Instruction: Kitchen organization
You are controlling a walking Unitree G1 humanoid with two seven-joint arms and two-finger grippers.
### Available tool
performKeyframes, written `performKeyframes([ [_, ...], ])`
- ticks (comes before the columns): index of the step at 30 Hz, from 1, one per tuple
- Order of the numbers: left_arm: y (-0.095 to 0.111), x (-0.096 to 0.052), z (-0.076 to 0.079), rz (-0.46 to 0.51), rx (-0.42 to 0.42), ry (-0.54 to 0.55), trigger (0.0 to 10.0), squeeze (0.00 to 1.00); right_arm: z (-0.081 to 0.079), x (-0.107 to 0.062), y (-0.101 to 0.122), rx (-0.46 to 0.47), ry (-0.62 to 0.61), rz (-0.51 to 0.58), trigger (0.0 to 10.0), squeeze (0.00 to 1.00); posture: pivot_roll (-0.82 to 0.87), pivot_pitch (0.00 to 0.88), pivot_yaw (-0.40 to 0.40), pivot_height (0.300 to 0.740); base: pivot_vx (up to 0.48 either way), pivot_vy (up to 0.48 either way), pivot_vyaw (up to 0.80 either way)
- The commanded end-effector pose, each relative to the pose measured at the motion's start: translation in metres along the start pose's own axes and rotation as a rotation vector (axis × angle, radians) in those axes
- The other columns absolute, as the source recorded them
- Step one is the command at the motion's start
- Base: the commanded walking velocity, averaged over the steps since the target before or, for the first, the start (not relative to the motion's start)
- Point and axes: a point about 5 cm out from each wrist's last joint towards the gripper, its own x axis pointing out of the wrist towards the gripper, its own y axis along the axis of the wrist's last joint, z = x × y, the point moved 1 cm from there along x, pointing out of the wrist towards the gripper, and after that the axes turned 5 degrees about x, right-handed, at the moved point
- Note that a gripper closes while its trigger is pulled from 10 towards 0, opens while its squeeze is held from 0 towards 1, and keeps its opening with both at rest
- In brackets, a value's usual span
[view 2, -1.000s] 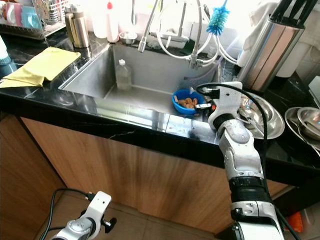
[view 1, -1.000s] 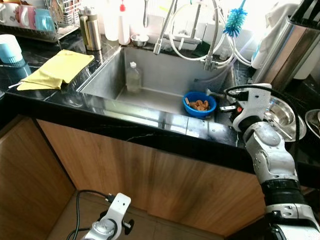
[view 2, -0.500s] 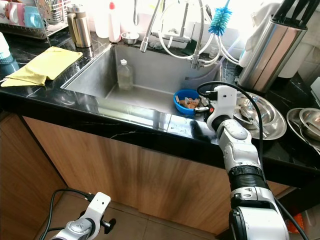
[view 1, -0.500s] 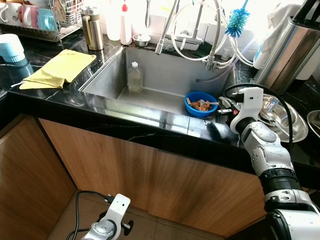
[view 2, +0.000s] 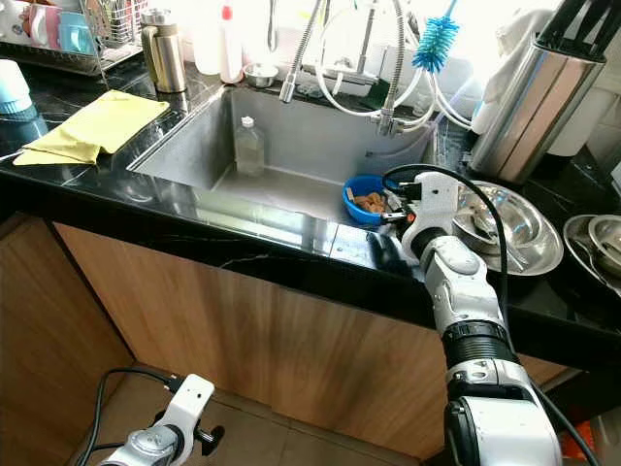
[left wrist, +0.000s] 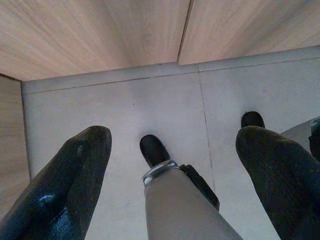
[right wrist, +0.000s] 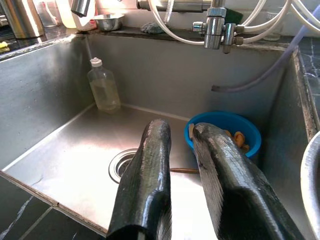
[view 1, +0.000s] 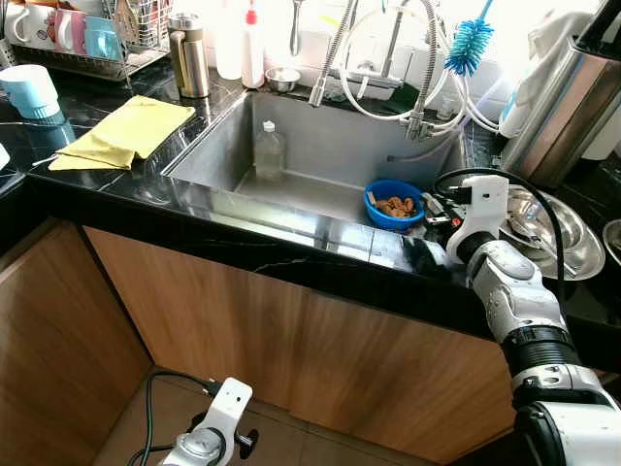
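The right gripper (right wrist: pixel 181 150) has sunk a little at the sink's (view 1: pixel 320 146) front right corner, and the head camera has shifted a little, so the whole counter (view 1: pixel 116 184) sits lower in view. The fingers (right wrist: pixel 150 170) stand narrow, a thin gap between them, holding nothing and touching nothing; their tips hang high above the sink floor, with the blue bowl of brown bits just beyond at about 1 o'clock. The bowl rests on the sink floor in the right rear part. A clear bottle (view 1: pixel 269 152) stands upright at the left back wall, at 10 o'clock from the gripper, well apart. The drain (right wrist: pixel 122 165) lies at 9 o'clock beside the fingers. A yellow cloth (view 1: pixel 126 131) lies on the counter left of the sink. The left gripper (left wrist: pixel 175 165) hangs idle by the floor, fingers wide apart.
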Motion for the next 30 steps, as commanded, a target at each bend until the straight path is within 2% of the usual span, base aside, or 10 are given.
performKeyframes([
  [1, -0.004, 0.000, 0.004, -0.012, 0.004, -0.012, 10.0, 0.00, 0.003, 0.001, 0.006, -0.012, -0.012, 0.010, 10.0, 0.82, 0.15, 0.015, -0.121, 0.740, 0.000, 0.000, 0.00],
  [8, -0.003, 0.000, 0.004, -0.011, 0.004, -0.012, 10.0, 0.00, 0.003, 0.001, 0.006, -0.014, -0.012, 0.013, 10.0, 0.82, 0.15, 0.015, -0.121, 0.740, 0.000, 0.000, 0.00],
  [9, -0.002, 0.000, 0.005, -0.010, 0.003, -0.012, 10.0, 0.00, 0.001, 0.001, 0.012, -0.038, -0.022, 0.046, 10.0, 0.18, 0.15, 0.037, -0.126, 0.740, 0.000, 0.000, 0.00],
  [10, -0.001, 0.001, 0.006, -0.009, 0.003, -0.011, 10.0, 0.00, -0.001, 0.001, 0.018, -0.080, -0.032, 0.078, 10.0, 0.00, 0.15, 0.042, -0.125, 0.740, 0.000, 0.000, 0.00],
  [11, 0.000, 0.001, 0.007, -0.008, 0.002, -0.010, 10.0, 0.00, -0.007, 0.000, 0.027, -0.150, -0.036, 0.133, 10.0, 0.00, 0.15, 0.045, -0.124, 0.740, 0.000, 0.000, 0.00],
  [16, 0.001, 0.001, 0.006, -0.007, 0.001, -0.009, 10.0, 0.00, -0.016, -0.004, 0.038, -0.252, -0.042, 0.202, 10.0, 0.00, 0.14, 0.051, -0.124, 0.740, 0.000, 0.000, 0.00],
  [19, 0.002, 0.001, 0.005, -0.005, -0.001, -0.007, 10.0, 0.00, -0.013, -0.017, 0.045, -0.357, -0.159, 0.286, 10.0, 0.00, 0.15, 0.055, -0.124, 0.740, 0.000, 0.000, 0.00],
  [24, 0.002, 0.001, 0.005, -0.003, -0.001, -0.008, 10.0, 0.00, -0.014, -0.035, 0.043, -0.340, -0.212, 0.351, 10.0, 0.00, 0.13, 0.060, -0.120, 0.740, 0.000, 0.000, 0.00],
  [27, 0.003, 0.001, 0.006, -0.002, 0.001, -0.010, 10.0, 0.00, -0.013, -0.052, 0.035, -0.380, -0.266, 0.371, 10.0, 0.00, 0.13, 0.064, -0.123, 0.740, 0.000, 0.000, 0.00],
  [30, 0.003, 0.001, 0.008, -0.001, 0.002, -0.014, 10.0, 0.00, -0.005, -0.072, 0.022, -0.331, -0.356, 0.370, 10.0, 0.00, 0.13, 0.066, -0.125, 0.740, 0.000, 0.000, 0.00],
])
